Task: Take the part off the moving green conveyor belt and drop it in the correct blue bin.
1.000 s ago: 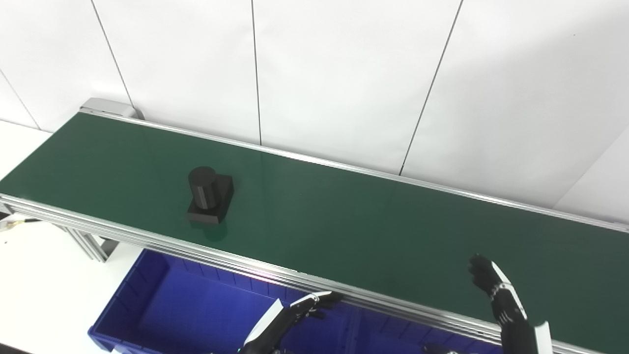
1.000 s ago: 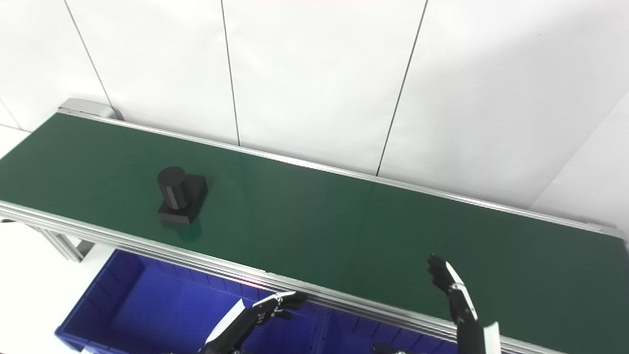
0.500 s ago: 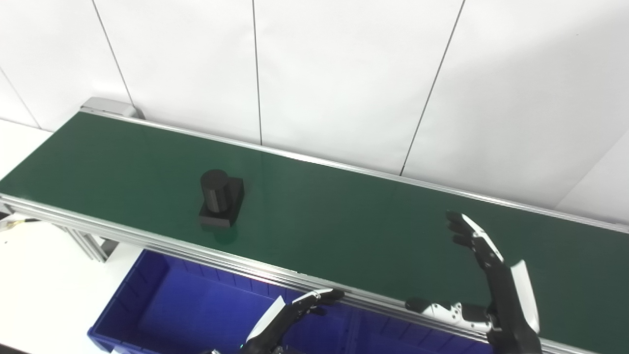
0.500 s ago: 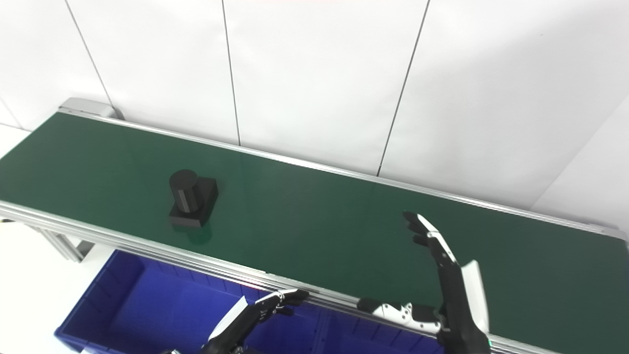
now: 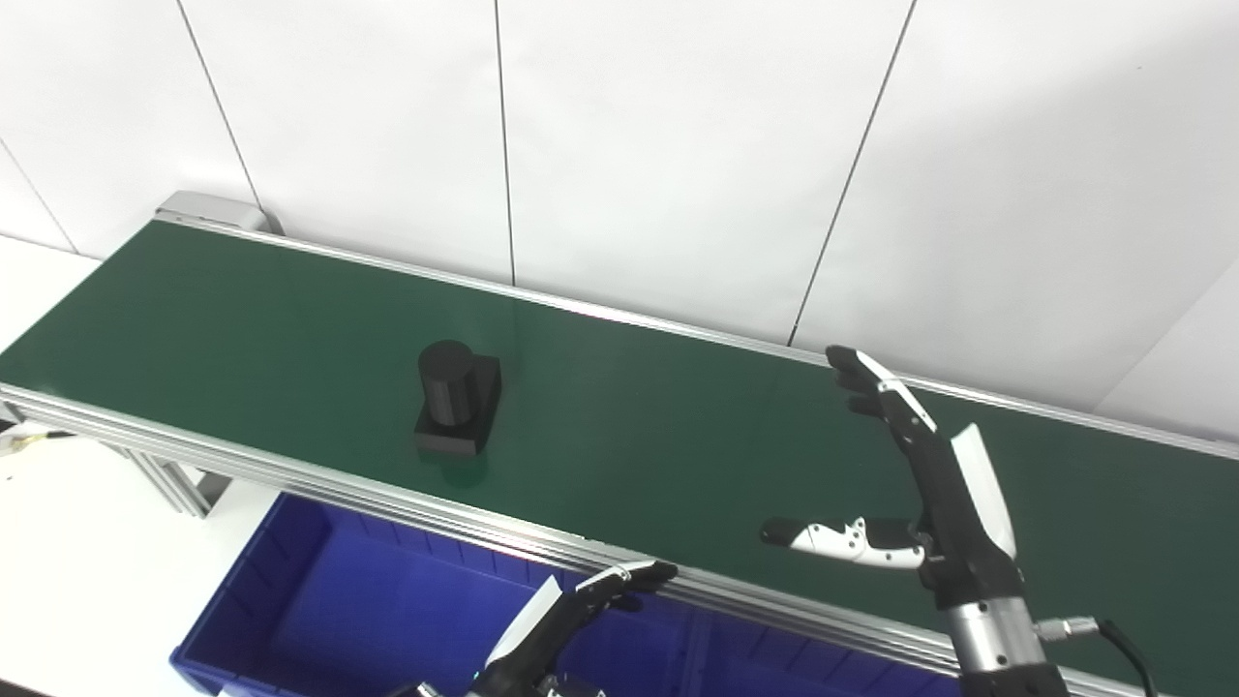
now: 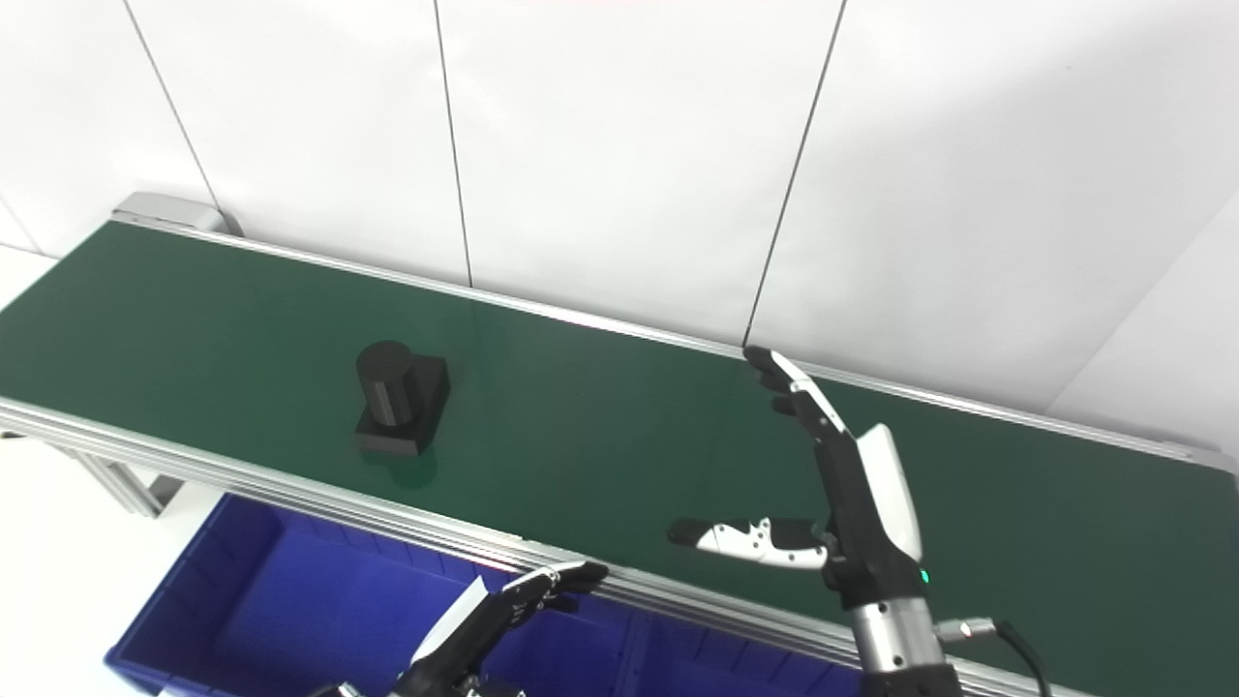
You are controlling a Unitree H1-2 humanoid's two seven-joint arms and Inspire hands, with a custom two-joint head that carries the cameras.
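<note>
A black part [image 5: 457, 398], a short cylinder standing on a square base, rides upright on the green conveyor belt [image 5: 658, 436], left of centre. My right hand [image 5: 920, 484] is raised over the belt well to the right of the part, open, fingers stretched upward and thumb pointing left, holding nothing. My left hand [image 5: 581, 615] sits low at the belt's near rail, above the blue bin [image 5: 319, 600], open and empty. In the right eye view the part [image 6: 399, 398] and the right hand [image 6: 832, 484] stand far apart.
The belt's aluminium near rail [image 5: 290, 469] runs between the belt and the blue bin below it. A divider [image 5: 697, 653] splits the bin area toward the right. White wall panels [image 5: 678, 145] stand close behind the belt. A white floor lies at the left.
The part has travelled rightward along the belt. My right hand has risen from the bottom edge and moved up and left over the belt, its thumb spreading out. The left hand has barely moved.
</note>
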